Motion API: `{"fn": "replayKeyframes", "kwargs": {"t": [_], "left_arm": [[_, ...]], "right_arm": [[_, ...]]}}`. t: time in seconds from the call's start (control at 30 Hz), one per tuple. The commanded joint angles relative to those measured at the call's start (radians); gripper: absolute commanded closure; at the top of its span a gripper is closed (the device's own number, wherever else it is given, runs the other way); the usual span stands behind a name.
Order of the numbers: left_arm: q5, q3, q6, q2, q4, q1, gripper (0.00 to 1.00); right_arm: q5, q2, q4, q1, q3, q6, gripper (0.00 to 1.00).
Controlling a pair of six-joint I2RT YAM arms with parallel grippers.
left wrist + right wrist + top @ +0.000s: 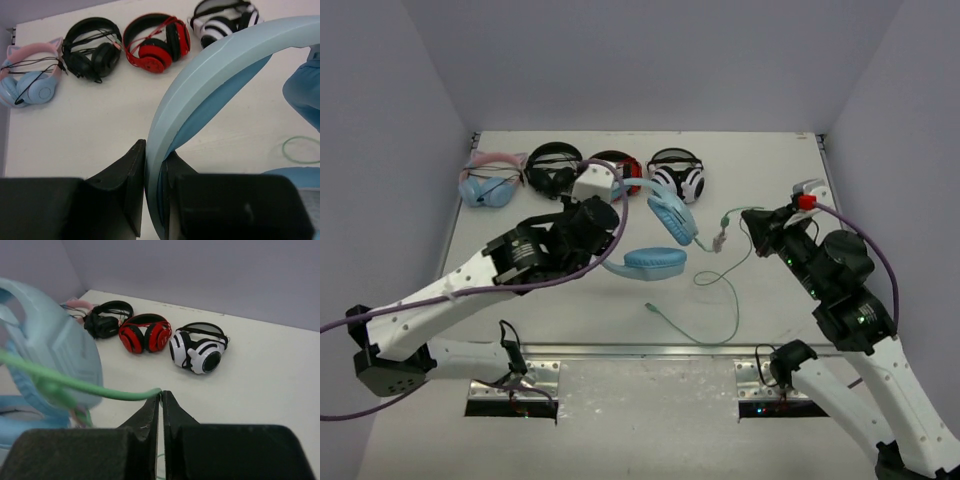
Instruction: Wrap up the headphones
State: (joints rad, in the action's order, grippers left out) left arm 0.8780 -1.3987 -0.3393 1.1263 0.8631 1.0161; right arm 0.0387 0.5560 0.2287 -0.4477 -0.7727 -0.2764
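Mint-green cable [100, 388] pinched in the closed right gripper [161, 396], trailing off to its left toward the headphones [670, 216]; left gripper [155, 161] clamped tight on their blue headband [225, 55], ear cups [655, 260] just beyond, to its right.

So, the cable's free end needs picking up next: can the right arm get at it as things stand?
Probably not yet: its hand is shut on the cable, and part of the cable and an ear cup lie between it and the free end.
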Motion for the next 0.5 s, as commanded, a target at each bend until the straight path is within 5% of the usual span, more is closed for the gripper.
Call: {"fn": "replayKeyframes", "kwargs": {"t": [0.0,0.47], "left_arm": [[-0.074,0.012,0.086,0.048,-0.130,0.006,1.00],[-0.171,0.107,0.198,0.142,-0.245,0.006,1.00]], "right_arm": [[0.023,0.103,0.125,0.000,-0.128,0.146,0.99],[-0.083,0.318,0.235,-0.127,-0.246,0.175,0.99]]}}
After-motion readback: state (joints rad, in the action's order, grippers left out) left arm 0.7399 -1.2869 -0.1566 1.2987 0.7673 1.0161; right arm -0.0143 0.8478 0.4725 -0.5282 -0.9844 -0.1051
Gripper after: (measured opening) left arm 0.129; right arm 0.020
